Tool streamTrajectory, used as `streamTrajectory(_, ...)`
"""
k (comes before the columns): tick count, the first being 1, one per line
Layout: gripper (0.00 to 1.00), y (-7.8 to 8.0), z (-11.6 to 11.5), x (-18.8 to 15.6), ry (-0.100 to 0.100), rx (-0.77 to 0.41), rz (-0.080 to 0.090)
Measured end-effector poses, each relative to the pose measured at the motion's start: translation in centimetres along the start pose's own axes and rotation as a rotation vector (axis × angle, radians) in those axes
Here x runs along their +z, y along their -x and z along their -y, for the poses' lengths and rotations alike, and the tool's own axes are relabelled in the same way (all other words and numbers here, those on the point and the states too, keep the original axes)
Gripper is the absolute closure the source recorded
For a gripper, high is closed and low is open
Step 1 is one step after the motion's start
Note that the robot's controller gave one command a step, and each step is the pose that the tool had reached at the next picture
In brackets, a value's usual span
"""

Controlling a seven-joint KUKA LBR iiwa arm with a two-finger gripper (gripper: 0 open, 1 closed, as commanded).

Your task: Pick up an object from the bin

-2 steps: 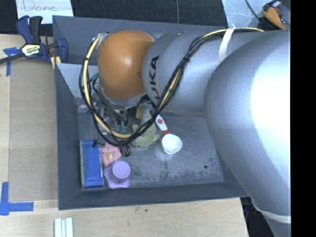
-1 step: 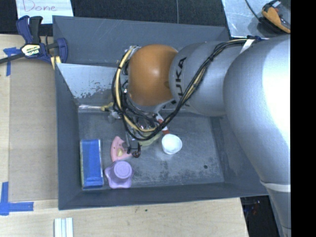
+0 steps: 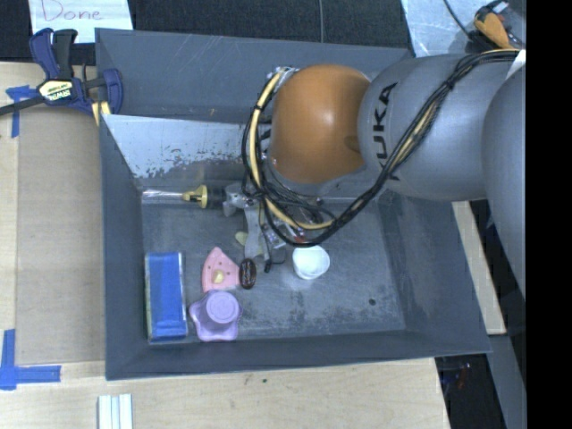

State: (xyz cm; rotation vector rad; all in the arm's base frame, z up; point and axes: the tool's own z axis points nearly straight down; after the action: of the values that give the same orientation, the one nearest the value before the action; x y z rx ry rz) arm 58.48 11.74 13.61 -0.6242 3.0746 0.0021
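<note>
My gripper (image 3: 257, 236) hangs under the orange wrist cover in the middle of the bin, low over the floor. Just below its tip lies a small dark brown oval thing (image 3: 248, 275), touching the right side of a pink rounded piece (image 3: 217, 269). To the right of the gripper sits a white round cap (image 3: 310, 262). A clear tube with a yellow cap (image 3: 181, 196) lies to its left along the back wall. I see nothing held in the gripper.
A lilac bottle (image 3: 217, 315) lies at the front beneath the pink piece. A blue rectangular box (image 3: 166, 295) lies lengthwise by the left wall. The arm and its cables cover the back right of the bin.
</note>
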Motion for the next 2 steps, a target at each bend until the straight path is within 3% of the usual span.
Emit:
streamTrajectory(1,0.0,1.6,3.5,3.6,0.007,-0.194,-0.008)
streamTrajectory(2,0.0,1.7,6.2,6.5,0.007,-0.53,-0.001)
